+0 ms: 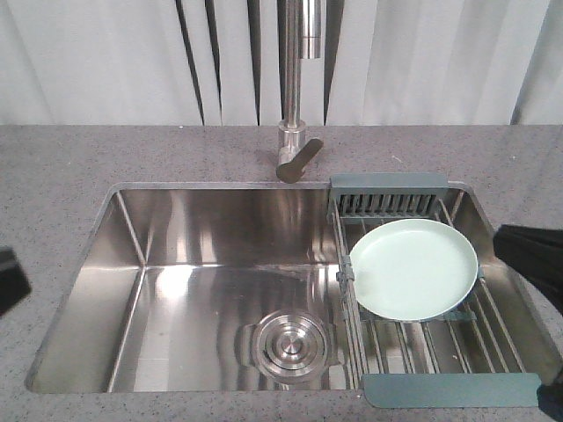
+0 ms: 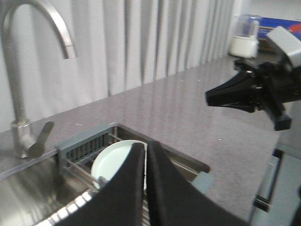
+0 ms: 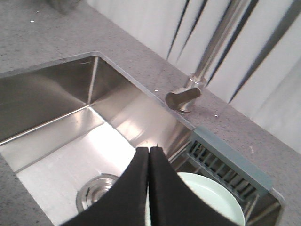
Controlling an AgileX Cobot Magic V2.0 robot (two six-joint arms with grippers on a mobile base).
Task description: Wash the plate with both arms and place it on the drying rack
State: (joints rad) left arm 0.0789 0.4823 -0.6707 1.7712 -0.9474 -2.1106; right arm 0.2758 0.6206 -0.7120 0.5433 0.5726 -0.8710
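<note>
On the drying rack (image 1: 440, 330), at the sink's (image 1: 176, 290) 3 o'clock side, you have the plate (image 1: 413, 268) lying flat; left pincer (image 2: 145, 155) and right pincer (image 3: 149, 157) are both pressed together, empty.

The left gripper (image 2: 145, 155) is filling the bottom of the view, its two black fingers (image 2: 127, 188) pressing together with only a thin seam showing between them. Behind the fingertips, the pale green plate (image 2: 110, 160) is lying on the drying rack (image 2: 82, 143), partly hidden by the gripper. The rack is sitting at the edge of the steel sink (image 2: 28, 197). A curved faucet (image 2: 19, 84) is rising at the left, standing on the grey counter (image 2: 178, 108). The right gripper (image 2: 214, 96) is hanging above the counter at the right, well apart from the plate.
</note>
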